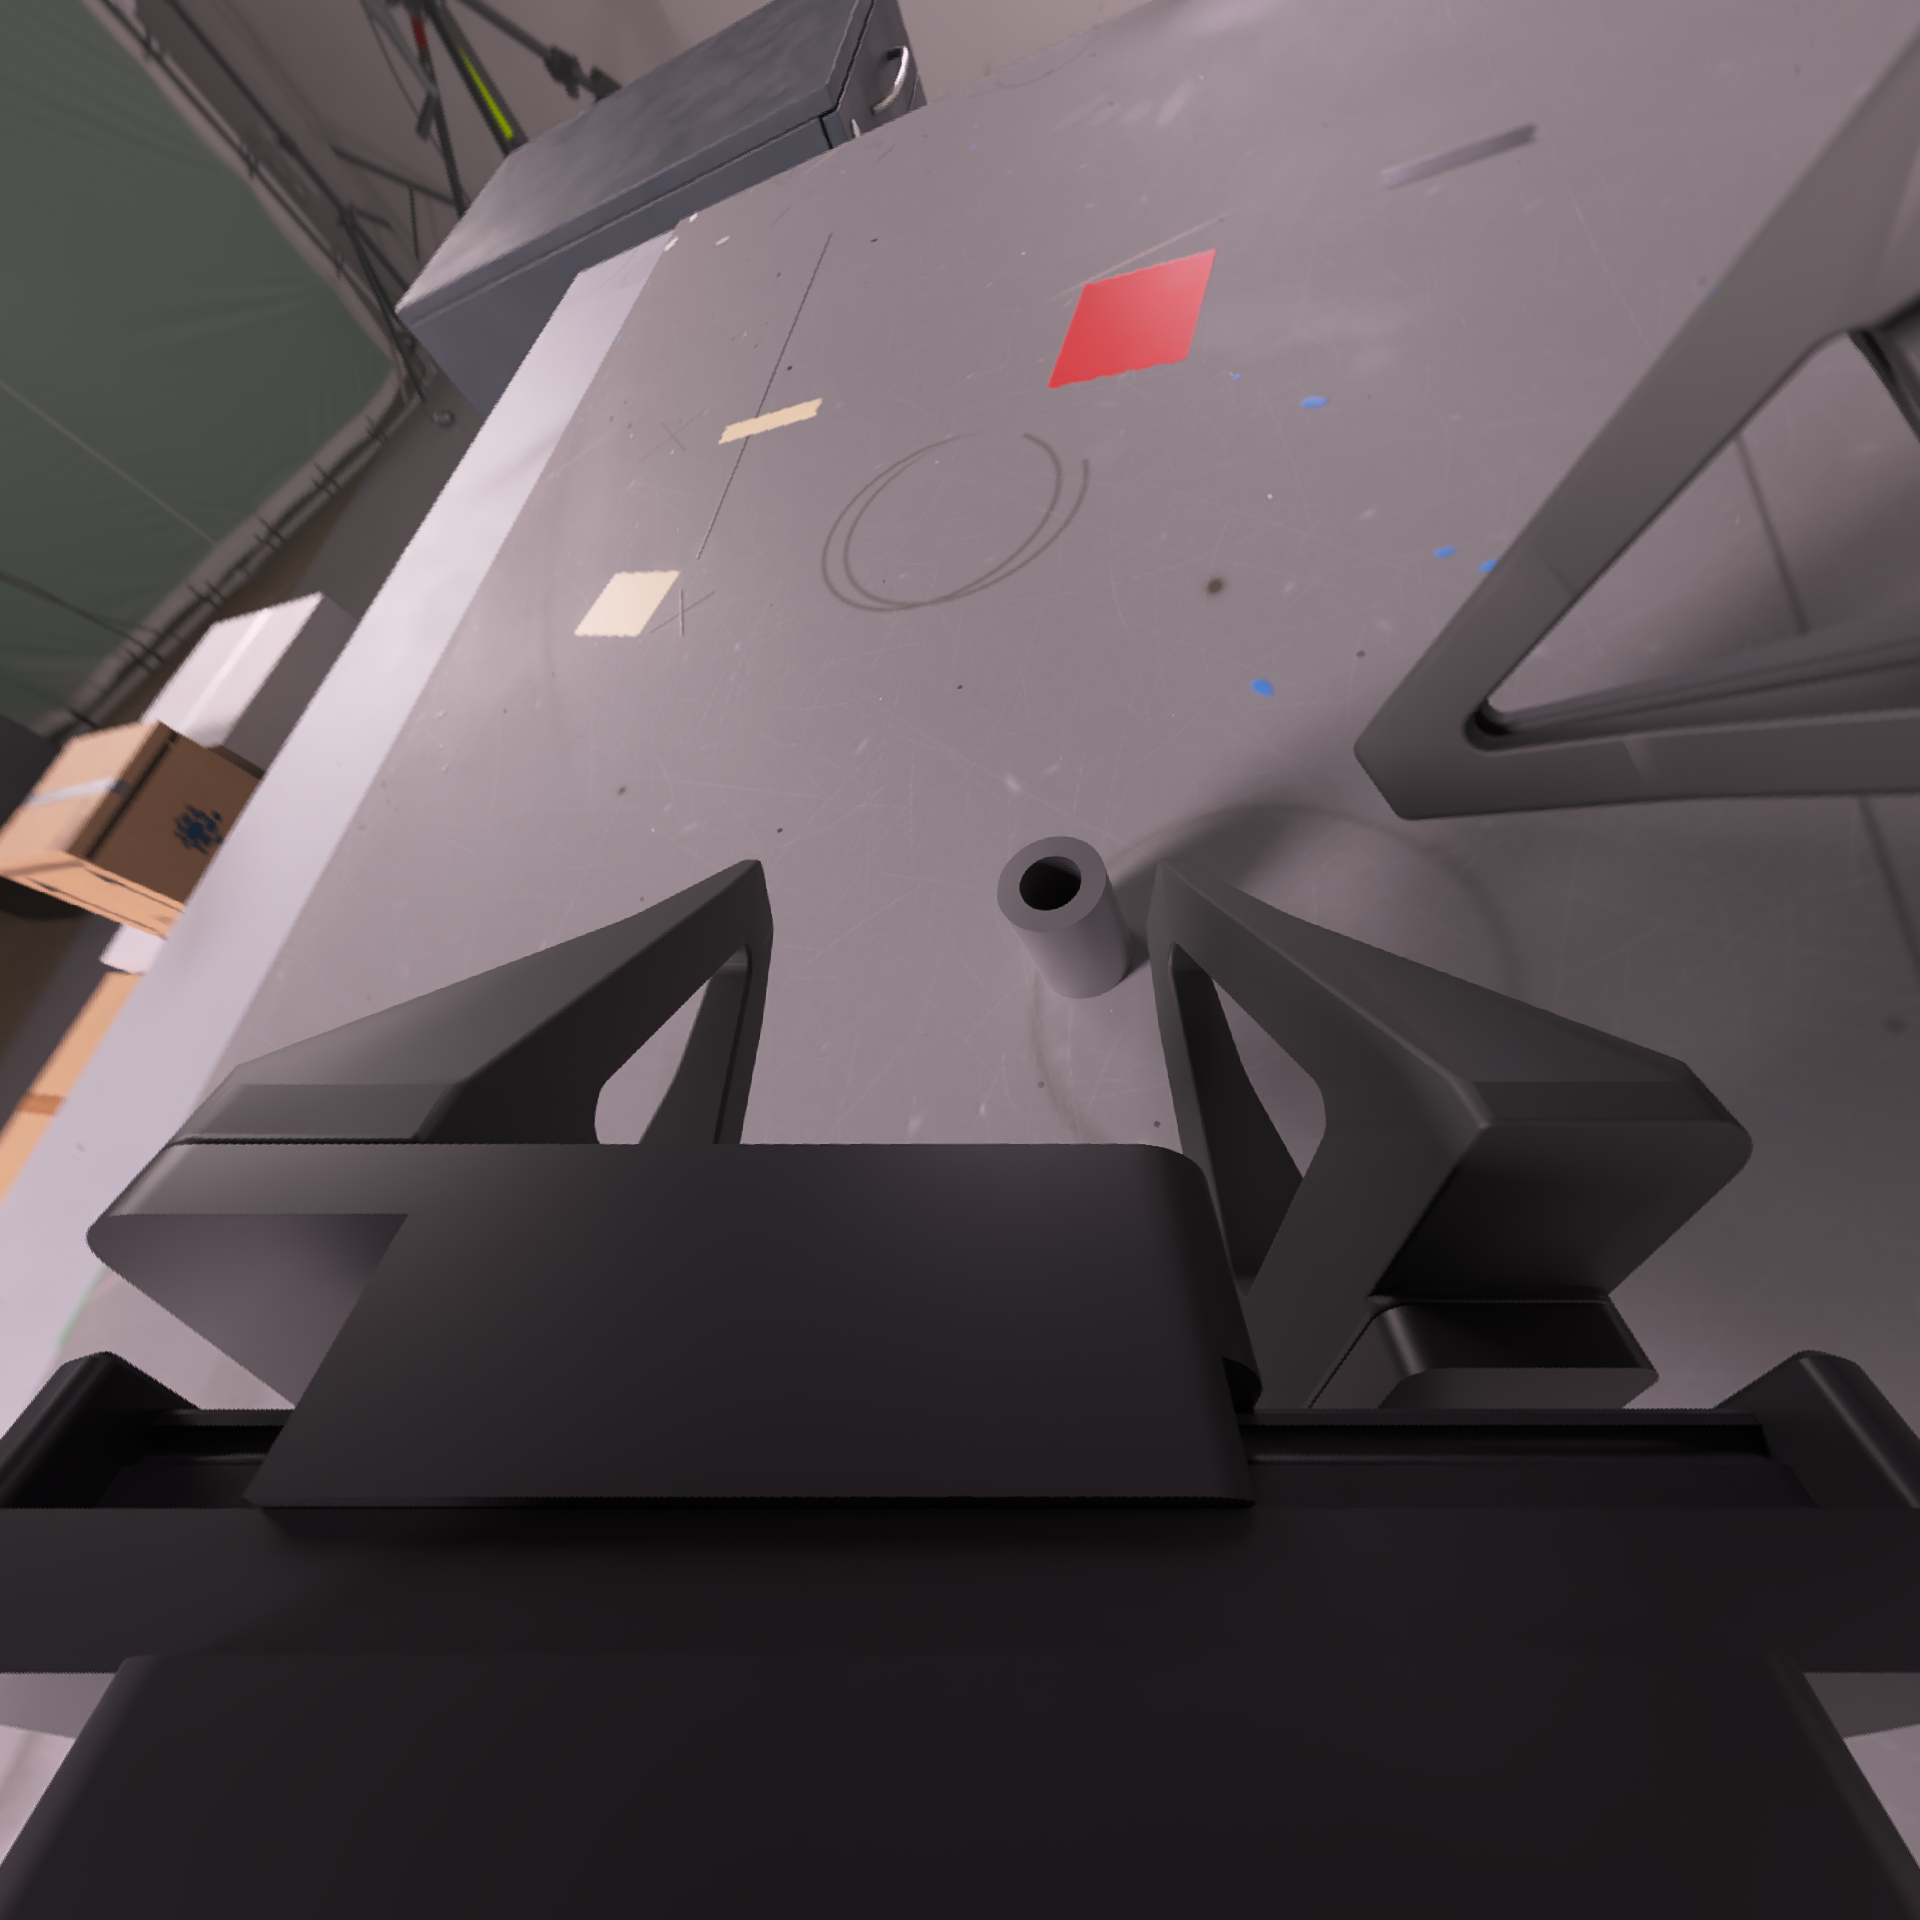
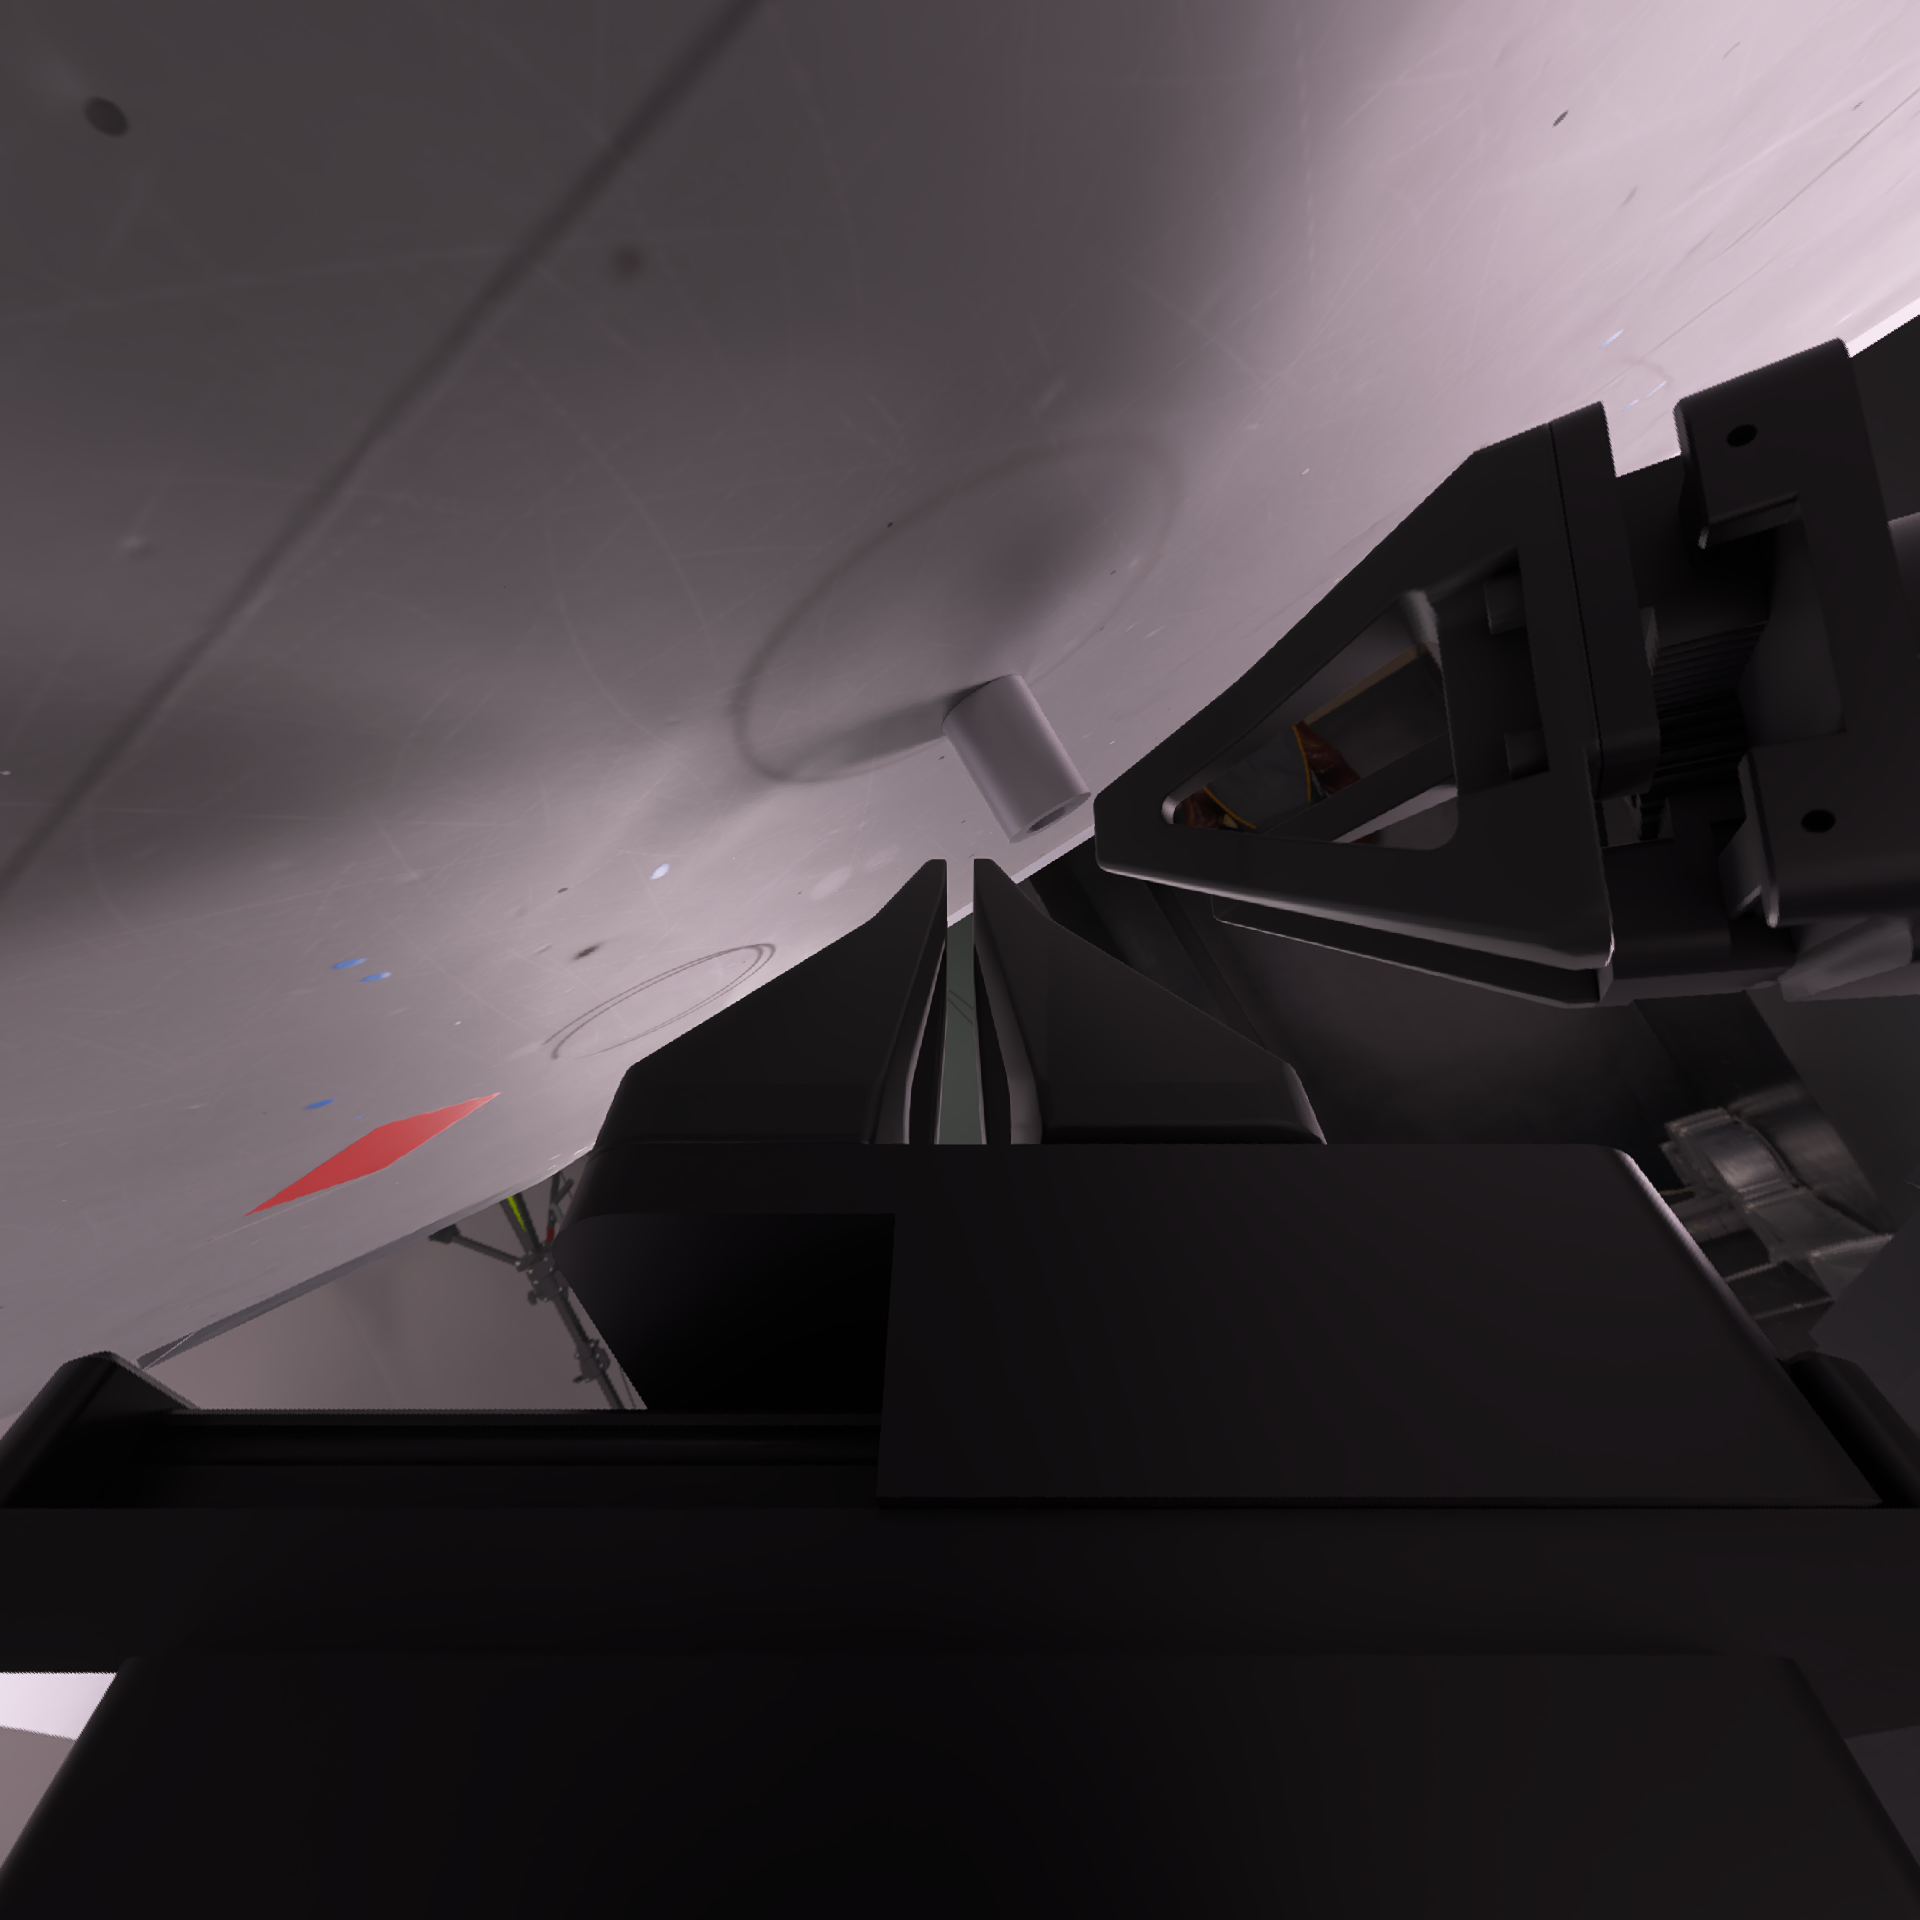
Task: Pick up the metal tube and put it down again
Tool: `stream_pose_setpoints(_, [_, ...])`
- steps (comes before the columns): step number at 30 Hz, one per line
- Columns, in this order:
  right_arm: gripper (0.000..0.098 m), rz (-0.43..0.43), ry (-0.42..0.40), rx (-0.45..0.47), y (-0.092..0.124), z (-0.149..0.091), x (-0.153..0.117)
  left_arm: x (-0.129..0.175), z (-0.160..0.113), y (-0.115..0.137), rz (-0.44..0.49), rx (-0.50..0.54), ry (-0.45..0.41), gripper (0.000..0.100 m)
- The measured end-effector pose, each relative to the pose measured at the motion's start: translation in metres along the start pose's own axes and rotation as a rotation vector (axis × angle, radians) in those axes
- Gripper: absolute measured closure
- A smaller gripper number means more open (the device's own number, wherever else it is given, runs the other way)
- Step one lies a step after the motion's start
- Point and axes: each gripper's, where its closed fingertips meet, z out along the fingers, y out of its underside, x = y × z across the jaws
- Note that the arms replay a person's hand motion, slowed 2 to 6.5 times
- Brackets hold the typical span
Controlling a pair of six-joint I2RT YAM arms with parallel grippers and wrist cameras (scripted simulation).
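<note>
The metal tube (image 1: 1070, 930) is a short grey cylinder that stands upright on the grey table (image 1: 935, 727), its open end up. My left gripper (image 1: 961, 883) is open just above the table. The tube stands between its fingers, close to the right fingertip (image 1: 1169, 894), with a gap still showing. In the right wrist view the tube (image 2: 1013, 764) shows with the left gripper's finger (image 2: 1351, 821) beside it. My right gripper (image 2: 959, 868) is shut and empty, apart from the tube. One of its fingers (image 1: 1558, 499) crosses the upper right of the left wrist view.
A red square patch (image 1: 1132, 317), two beige tape pieces (image 1: 629, 603) and a drawn circle (image 1: 951, 525) mark the table. A grey cabinet (image 1: 665, 177) stands past the far edge. Cardboard boxes (image 1: 125, 821) lie on the floor to the left.
</note>
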Motion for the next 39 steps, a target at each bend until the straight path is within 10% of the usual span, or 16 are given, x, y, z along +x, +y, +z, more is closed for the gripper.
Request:
stream_pose_setpoints(16, [0.0936, -0.001, 0.001, -0.001, 0.000, 0.000, 0.000, 0.006, 0.016, 0.021, -0.352, -0.161, 0.071, 0.012])
stream_pose_setpoints(39, [0.0936, -0.004, 0.002, -0.003, 0.001, 0.000, 0.001, 0.009, 0.024, 0.023, -0.364, -0.195, 0.093, 0.026])
